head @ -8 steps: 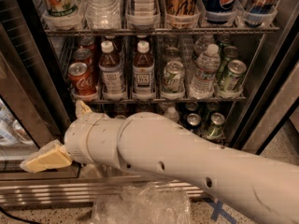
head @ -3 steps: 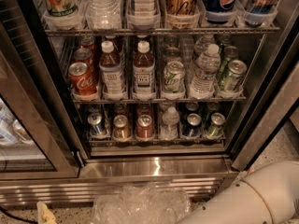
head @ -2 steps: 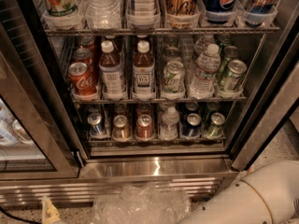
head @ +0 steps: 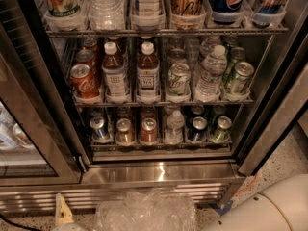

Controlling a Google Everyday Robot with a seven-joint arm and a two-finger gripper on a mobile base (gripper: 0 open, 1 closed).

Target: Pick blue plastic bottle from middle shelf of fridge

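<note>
Gone from in front of the lower cans, the white arm (head: 269, 208) now shows only in the bottom right corner. The gripper (head: 62, 213) sits at the bottom left edge, low by the floor, just beside a heap of crumpled clear plastic (head: 144, 211). Only a cream tip of it shows, so whether the jaws are wide or narrow cannot be told.

A brown plastic bottle (head: 115, 73) stands upright at the front of the middle shelf (head: 190, 101) of the fridge (head: 159, 173), second lane from the left. It is between a red cola can (head: 83, 81) and a like bottle with a whiter label (head: 147, 72). Further right stand a pale green can (head: 178, 78) and a clear water bottle (head: 211, 73). Gripper and bottle are well apart.
</note>
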